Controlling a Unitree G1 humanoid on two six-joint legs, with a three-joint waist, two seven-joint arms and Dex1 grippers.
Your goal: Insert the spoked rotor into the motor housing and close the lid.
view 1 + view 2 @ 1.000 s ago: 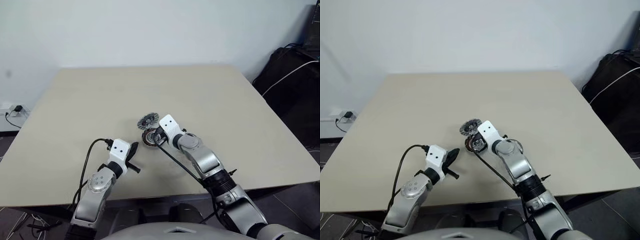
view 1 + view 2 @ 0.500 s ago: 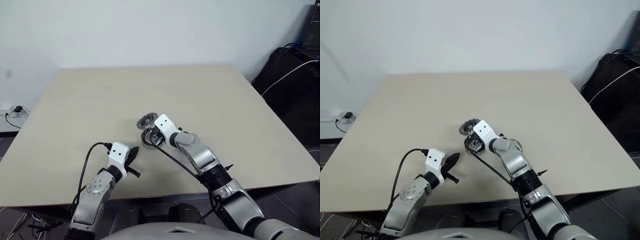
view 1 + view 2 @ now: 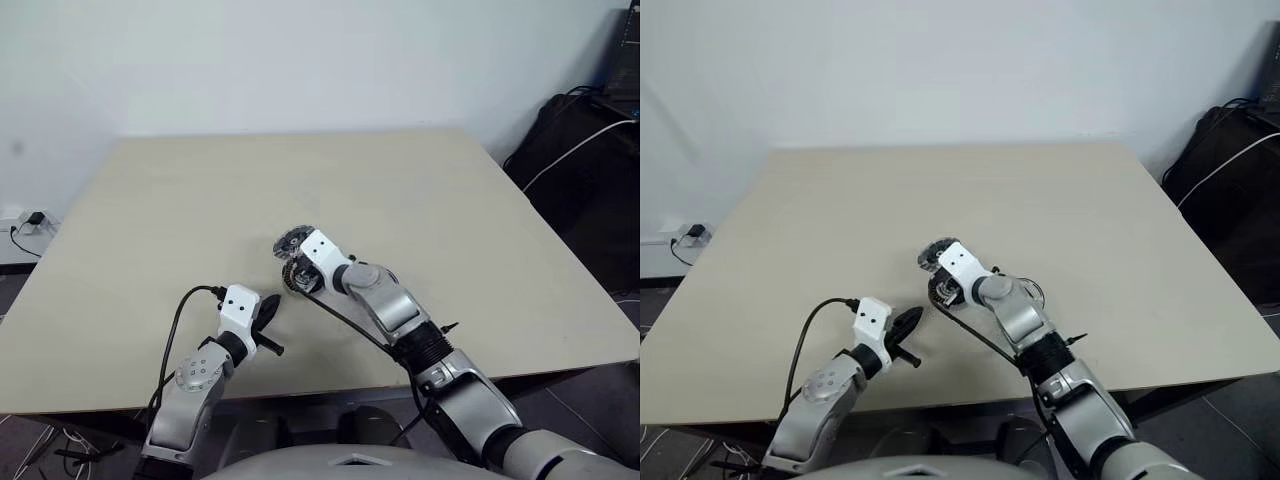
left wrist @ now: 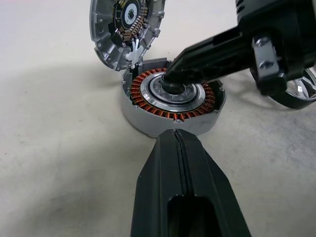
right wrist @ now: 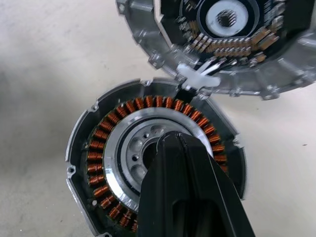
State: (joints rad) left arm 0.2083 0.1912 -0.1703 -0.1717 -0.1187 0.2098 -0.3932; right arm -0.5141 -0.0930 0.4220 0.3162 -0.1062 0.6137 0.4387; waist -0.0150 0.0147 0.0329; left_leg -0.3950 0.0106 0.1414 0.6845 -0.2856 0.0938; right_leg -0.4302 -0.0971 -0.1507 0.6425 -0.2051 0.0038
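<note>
My right end effector [image 4: 173, 79], fingers shut and empty, prods the hub inside the motor housing [image 4: 170, 101]; my left end effector [image 4: 178, 143] is likewise closed, empty. The spoked rotor [image 4: 301, 91] lies beside it, uninserted, and I judge fetching it comes next.

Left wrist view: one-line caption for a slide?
Right end effector, shut, tip at centre of open motor housing; lid tilted up behind.

Bright, even light; soft shadows under my arms on the table [image 3: 180, 200]; my near fingers blur.
</note>
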